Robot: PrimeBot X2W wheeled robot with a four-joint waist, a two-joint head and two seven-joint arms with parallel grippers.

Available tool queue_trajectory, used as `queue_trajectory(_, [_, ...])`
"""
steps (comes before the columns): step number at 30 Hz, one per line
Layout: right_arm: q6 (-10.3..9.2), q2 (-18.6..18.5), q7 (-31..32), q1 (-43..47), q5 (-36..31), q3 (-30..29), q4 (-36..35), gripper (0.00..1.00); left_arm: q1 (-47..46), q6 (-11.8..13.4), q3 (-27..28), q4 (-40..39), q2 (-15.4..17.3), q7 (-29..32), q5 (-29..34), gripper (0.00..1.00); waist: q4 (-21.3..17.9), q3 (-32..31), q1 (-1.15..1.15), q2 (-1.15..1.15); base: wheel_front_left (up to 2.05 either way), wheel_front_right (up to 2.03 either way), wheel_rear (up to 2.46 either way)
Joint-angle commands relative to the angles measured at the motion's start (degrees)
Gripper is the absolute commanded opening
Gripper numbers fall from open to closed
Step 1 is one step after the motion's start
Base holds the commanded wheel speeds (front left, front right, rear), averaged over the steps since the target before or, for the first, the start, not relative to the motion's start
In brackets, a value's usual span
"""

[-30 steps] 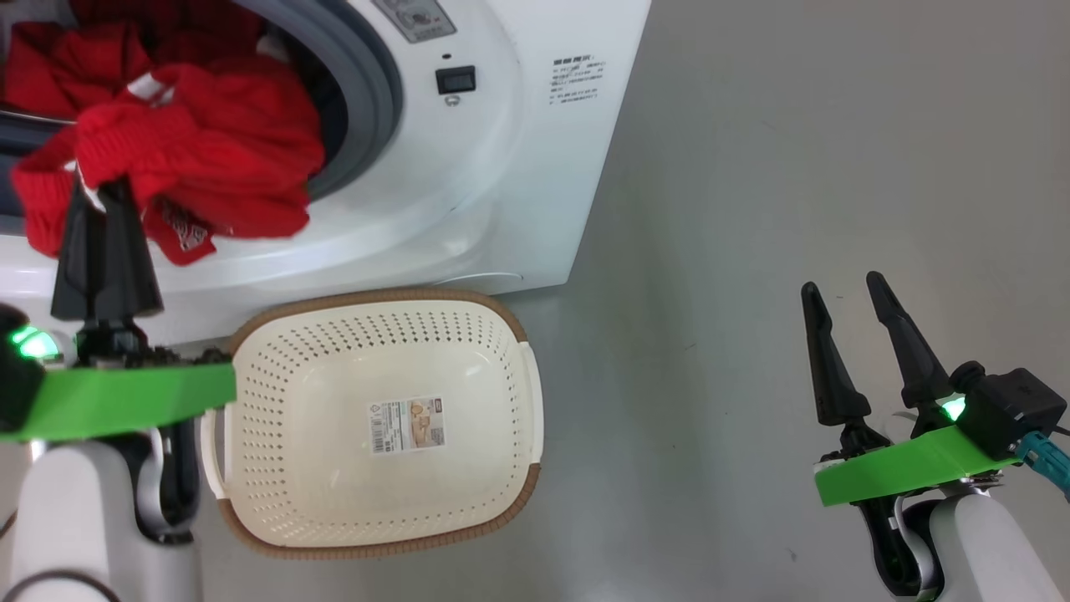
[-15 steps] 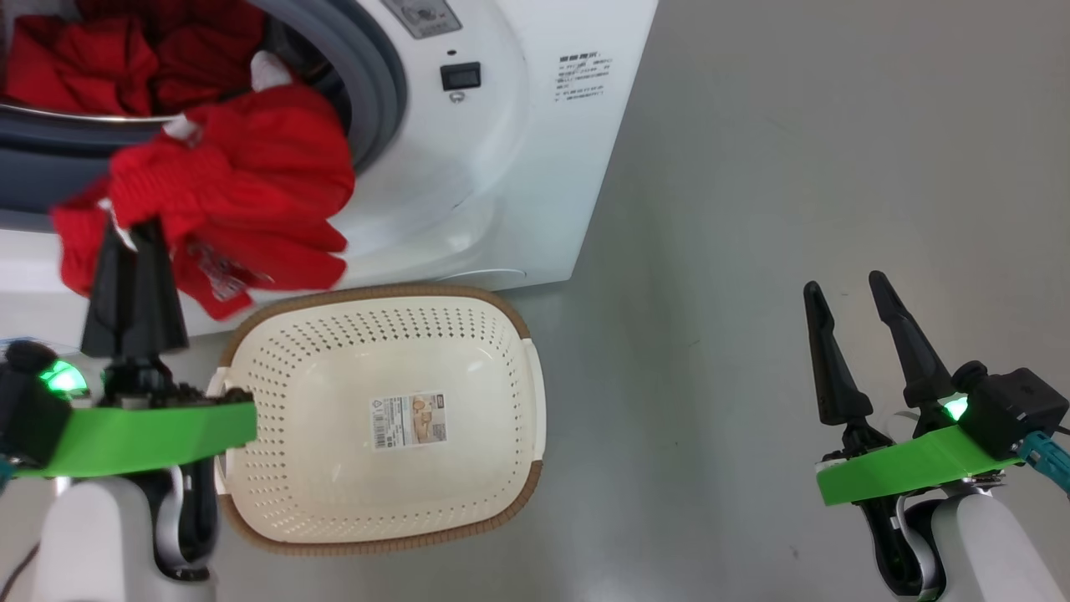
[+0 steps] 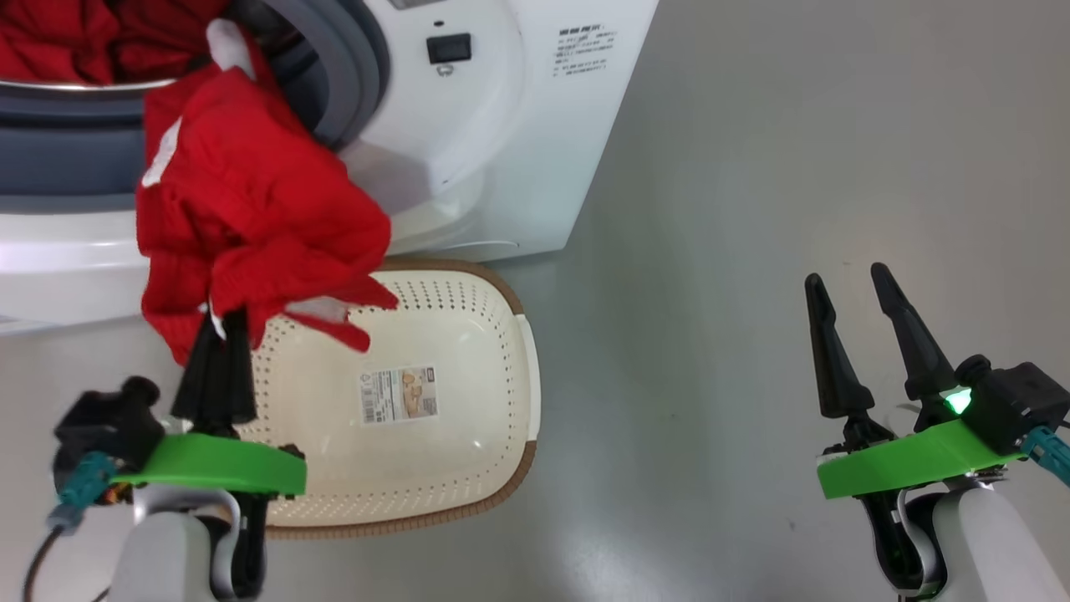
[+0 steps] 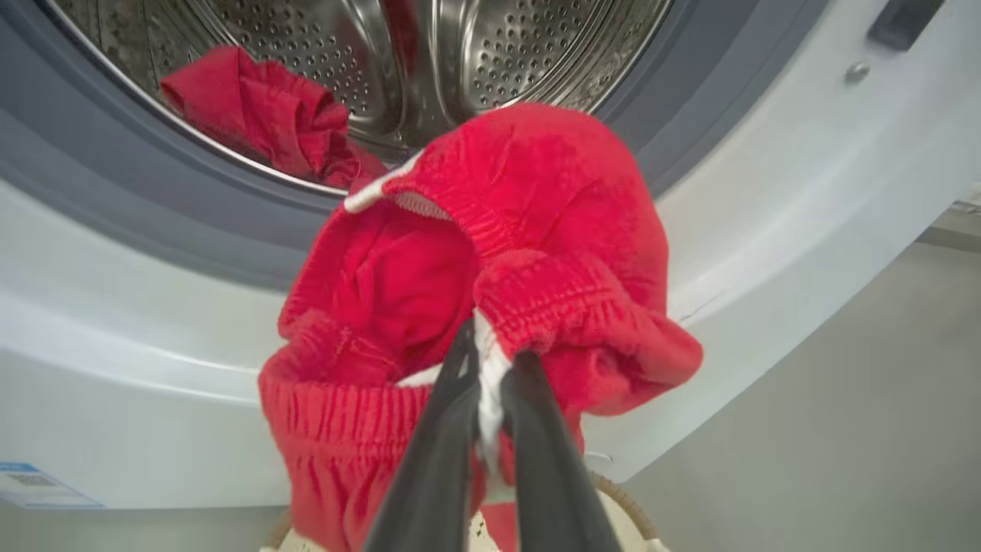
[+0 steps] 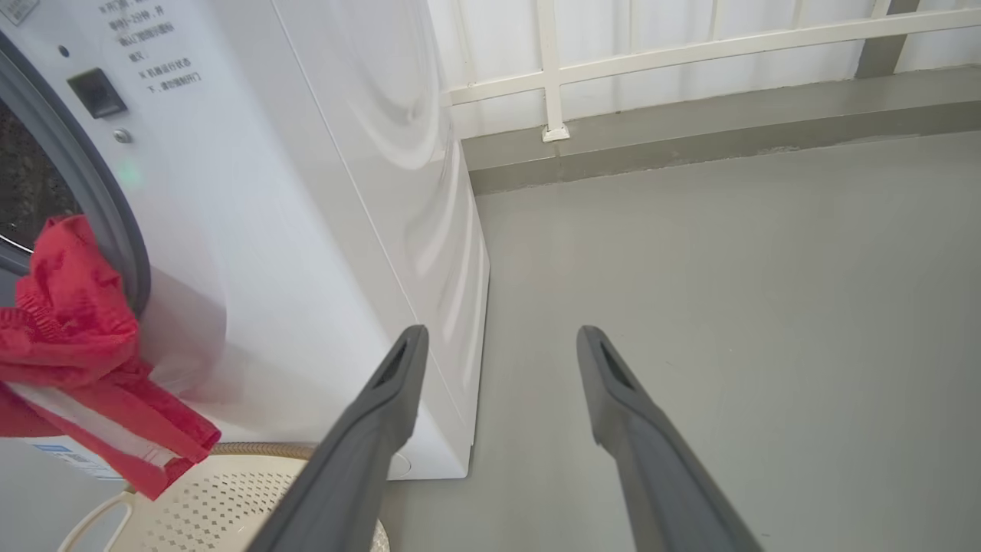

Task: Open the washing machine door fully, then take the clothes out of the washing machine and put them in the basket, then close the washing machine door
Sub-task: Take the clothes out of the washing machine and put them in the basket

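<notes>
End effector (image 3: pixel 223 318), clothes (image 3: pixel 251 209) seemingly nearer basket (image 3: pixel 468 435)

The washing machine (image 3: pixel 518 125) is white, with its grey gasket (image 3: pixel 351 84) and perforated steel drum (image 4: pixel 536 46) exposed. One red garment (image 3: pixel 251 226) with white trim hangs bunched before the opening, above the basket (image 3: pixel 501 401). A second red garment (image 4: pixel 260 107) lies in the drum. The basket is cream, perforated and brown-rimmed, and stands upright just in front of the machine.

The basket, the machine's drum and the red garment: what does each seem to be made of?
Basket: likely moulded plastic, cream, slightly glossy, with rows of punched holes; its brown rim looks woven, perhaps an imitation.
Drum: probably stainless steel, shiny and reflective, perforated.
Red garment: soft knitted or woven fabric, matt, with gathered elastic-looking bands and white trim.
</notes>
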Motion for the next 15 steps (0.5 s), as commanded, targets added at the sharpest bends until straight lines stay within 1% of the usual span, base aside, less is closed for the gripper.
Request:
queue_trajectory(1, [0.28, -0.2, -0.4, -0.9, -0.1, 1.1, -1.6, 1.0, -0.2, 0.1, 1.3, 0.2, 1.4, -0.3, 0.4, 0.0, -0.2, 1.0, 0.0, 0.0, 0.0, 0.0, 0.0])
queue_trajectory(10, [0.28, -0.2, -0.4, -2.5, -0.2, 0.7, -2.3, 1.0, -4.8, -0.1, -1.1, 10.9, 1.4, -0.3, 1.9, 0.0, -0.4, 5.4, 0.0, 0.0, 0.0, 0.0, 0.0])
queue_trajectory(12, [0.28, -0.1, -0.4, -2.9, -0.2, 0.6, -2.5, 1.0, -6.4, -0.1, -1.2, 12.7, 1.4, -0.3, 2.3, 0.07, -0.5, 6.5, 0.0, 0.0, 0.0, 0.0, 0.0])
queue_trajectory(15, [0.28, -0.1, -0.4, -3.5, -0.2, 0.5, -2.8, 1.0, -8.9, -0.1, -1.2, 15.5, 1.4, -0.3, 3.3, 0.07, -0.7, 8.1, 0.0, 0.0, 0.0, 0.0, 0.0])
